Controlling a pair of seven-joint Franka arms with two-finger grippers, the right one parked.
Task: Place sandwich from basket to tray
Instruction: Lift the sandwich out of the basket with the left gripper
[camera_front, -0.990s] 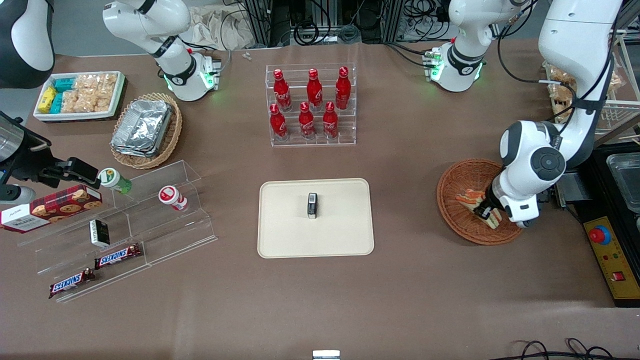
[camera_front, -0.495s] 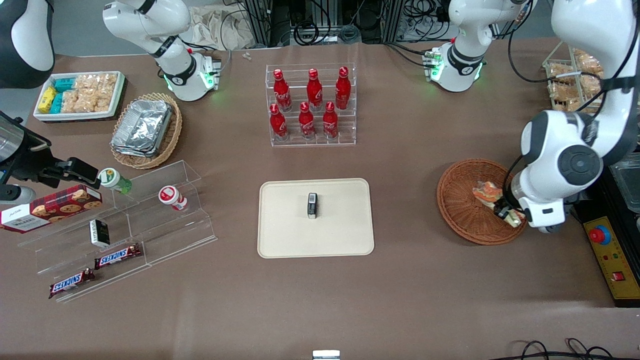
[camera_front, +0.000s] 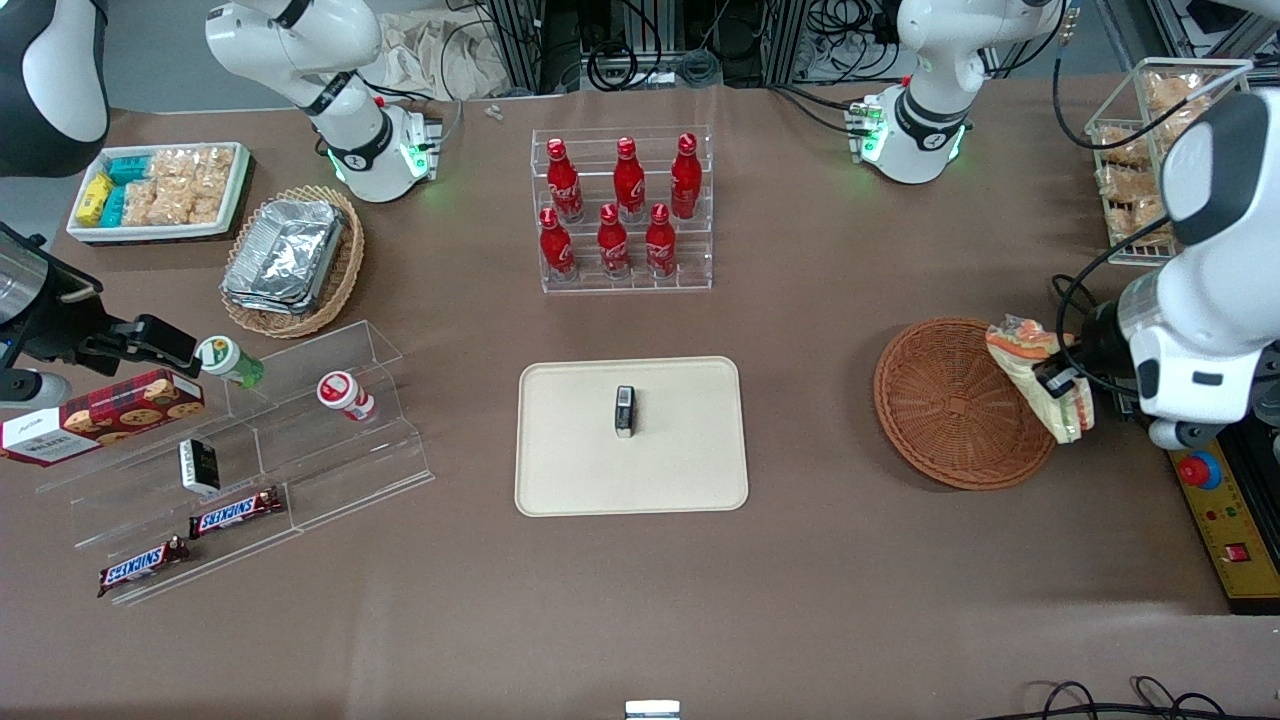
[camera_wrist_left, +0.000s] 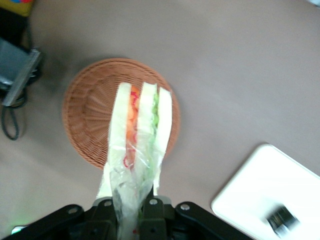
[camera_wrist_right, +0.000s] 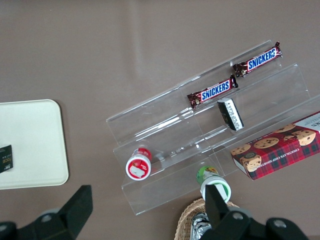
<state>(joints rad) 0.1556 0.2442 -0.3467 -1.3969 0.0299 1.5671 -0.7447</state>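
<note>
Your gripper (camera_front: 1062, 385) is clamped on one end of the wrapped sandwich (camera_front: 1035, 385), which hangs above the rim of the basket (camera_front: 945, 405). If the film slips as you swing toward the tray (camera_front: 680, 480), the sandwich could drop short, or land on the small dark packet (camera_front: 625, 411).

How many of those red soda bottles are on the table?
6, all upright in the clear acrylic rack: three on the upper step, three on the lower step. None seem hidden.

Woven wicker basket (camera_front: 945, 405) (rough) — sandwich (camera_wrist_left: 140, 135) in glossy film.
</note>
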